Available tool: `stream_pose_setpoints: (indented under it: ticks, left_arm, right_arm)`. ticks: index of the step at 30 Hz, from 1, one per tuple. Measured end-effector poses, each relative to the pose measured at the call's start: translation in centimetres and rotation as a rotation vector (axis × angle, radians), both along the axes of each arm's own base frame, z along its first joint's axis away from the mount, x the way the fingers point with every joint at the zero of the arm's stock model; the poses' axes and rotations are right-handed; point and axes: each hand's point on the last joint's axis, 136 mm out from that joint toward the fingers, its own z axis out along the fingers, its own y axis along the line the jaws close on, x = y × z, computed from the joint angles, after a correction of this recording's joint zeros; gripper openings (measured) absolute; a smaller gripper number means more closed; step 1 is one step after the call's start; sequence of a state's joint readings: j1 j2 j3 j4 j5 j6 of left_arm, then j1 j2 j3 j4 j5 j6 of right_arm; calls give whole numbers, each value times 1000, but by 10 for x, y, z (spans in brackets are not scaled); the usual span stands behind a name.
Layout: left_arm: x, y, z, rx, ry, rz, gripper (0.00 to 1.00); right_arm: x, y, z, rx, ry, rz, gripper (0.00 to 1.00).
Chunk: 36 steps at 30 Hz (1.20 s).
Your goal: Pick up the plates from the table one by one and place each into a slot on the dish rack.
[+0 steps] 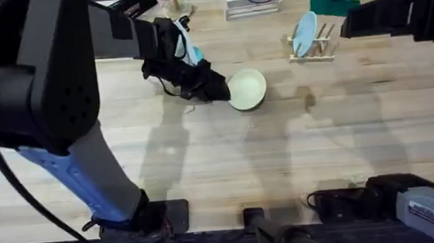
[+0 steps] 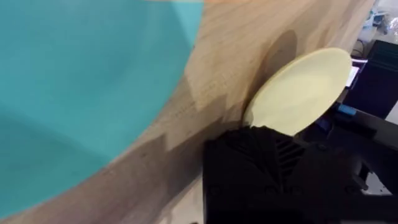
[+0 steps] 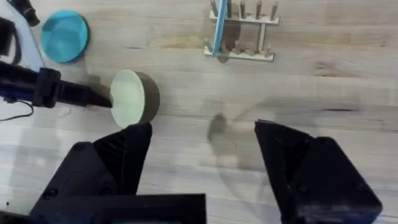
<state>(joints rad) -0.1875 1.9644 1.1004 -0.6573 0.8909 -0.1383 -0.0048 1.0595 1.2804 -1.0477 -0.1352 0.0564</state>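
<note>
Racked: 1 pale-blue plate (image 1: 304, 34) in dish rack (image 1: 316, 45) | Now: left hand (image 1: 221, 92) grips cream plate (image 1: 247, 89), lifted off counter (image 1: 281, 147) | Right hand (image 3: 202, 162) open, empty | Left: sky-blue plate (image 3: 64, 35)

No legible text, brand, number or sign in any view. Overhead: a white label (image 1: 428, 212) sits on the grey housing at the right arm's base, bearing small dark print too fine to read. Plates, dish rack and bench surface carry no markings. Wrist views: no lettering seen.
</note>
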Motion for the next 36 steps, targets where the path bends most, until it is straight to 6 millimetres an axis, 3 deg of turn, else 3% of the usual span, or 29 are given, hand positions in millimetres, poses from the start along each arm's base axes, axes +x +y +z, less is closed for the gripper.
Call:
stream_pose_setpoints:
  ticks: [19,29,36]
  left_arm:
    - [1,2,6,34,-34,-4,41]
    - [9,4,73,33,-181,55,41]
    - [1,-9,88,21,-190,46,41]
  right_arm:
    - [0,0,0,0,0,0,994]
    - [0,0,0,0,0,0,995]
    - [0,0,0,0,0,-1,995]
